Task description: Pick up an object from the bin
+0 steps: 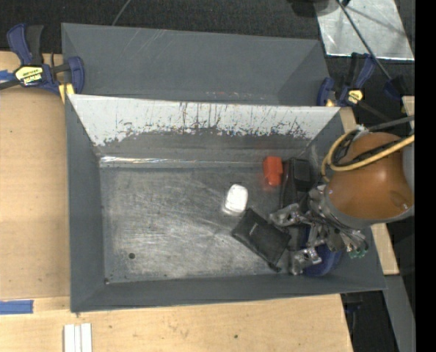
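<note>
As the gripper (296, 236) hangs low in the bin (86, 196), I take the flat black block (260, 237) as my landmark.

Gripper: at the block's right end. Its fingers are spread wide, one just above that end and one just below it. I see nothing clamped between them, and I cannot tell whether either finger touches the block.

Neighbours:
- A small white lump (235, 199) lies just up-left of the block, apart from it.
- An orange piece (273, 171) lies above the block, toward the back wall.
- A smaller black piece (300, 173) lies up-right of the block.
- A dark blue rounded thing (324, 264) lies right of the block, partly under the gripper.

Handling, my judgement: the block looks rigid, flat and probably light, like a plastic case. It lies on a diagonal. I would take it across its narrow width and further in from the end, since an end grip may let it swing or twist out. The smooth faces may slip.

Writing: I can read no brand or label on anything.
</note>
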`<action>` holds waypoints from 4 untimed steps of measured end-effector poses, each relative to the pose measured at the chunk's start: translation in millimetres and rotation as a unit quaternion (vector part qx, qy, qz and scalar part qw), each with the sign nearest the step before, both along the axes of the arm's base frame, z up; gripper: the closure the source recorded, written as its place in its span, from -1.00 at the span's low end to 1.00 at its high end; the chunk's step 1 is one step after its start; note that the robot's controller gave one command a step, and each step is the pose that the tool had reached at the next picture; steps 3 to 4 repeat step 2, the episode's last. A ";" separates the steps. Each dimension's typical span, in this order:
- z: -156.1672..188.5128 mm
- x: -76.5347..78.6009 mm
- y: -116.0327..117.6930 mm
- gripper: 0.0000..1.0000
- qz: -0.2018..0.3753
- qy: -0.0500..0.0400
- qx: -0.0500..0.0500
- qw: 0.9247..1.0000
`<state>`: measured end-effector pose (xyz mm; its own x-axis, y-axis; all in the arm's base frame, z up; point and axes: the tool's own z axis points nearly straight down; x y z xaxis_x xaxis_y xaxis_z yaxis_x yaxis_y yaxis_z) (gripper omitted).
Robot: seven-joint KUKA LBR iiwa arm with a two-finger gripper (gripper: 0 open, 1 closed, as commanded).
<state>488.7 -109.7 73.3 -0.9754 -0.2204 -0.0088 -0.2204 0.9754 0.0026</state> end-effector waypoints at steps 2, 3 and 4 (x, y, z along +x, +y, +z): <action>4.7 6.7 0.3 1.00 0.000 -0.008 -0.003 1.000; 4.7 6.7 0.3 1.00 0.000 -0.008 -0.003 1.000; 4.7 6.7 0.3 1.00 0.000 -0.008 -0.003 1.000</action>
